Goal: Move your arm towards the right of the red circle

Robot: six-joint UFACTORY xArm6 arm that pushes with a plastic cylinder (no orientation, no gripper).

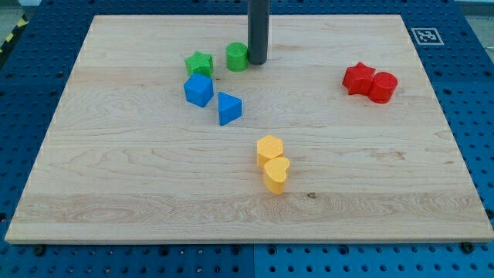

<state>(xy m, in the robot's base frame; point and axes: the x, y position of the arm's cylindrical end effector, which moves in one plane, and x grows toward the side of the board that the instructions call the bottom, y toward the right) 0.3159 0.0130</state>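
Note:
The red circle (384, 86) sits at the view's right, touching a red star (359, 78) on its left. My tip (257, 62) rests on the board at the view's top centre, far left of the red circle. It stands right beside a green circle (237, 56), on that block's right. A green star (199, 63) lies further left.
A blue cube (198, 90) and a blue triangular block (228, 108) lie below the green blocks. A yellow hexagon (270, 148) and a yellow heart (276, 174) sit together at centre. The wooden board (116, 193) lies on a blue pegboard, with a marker tag (426, 35) at top right.

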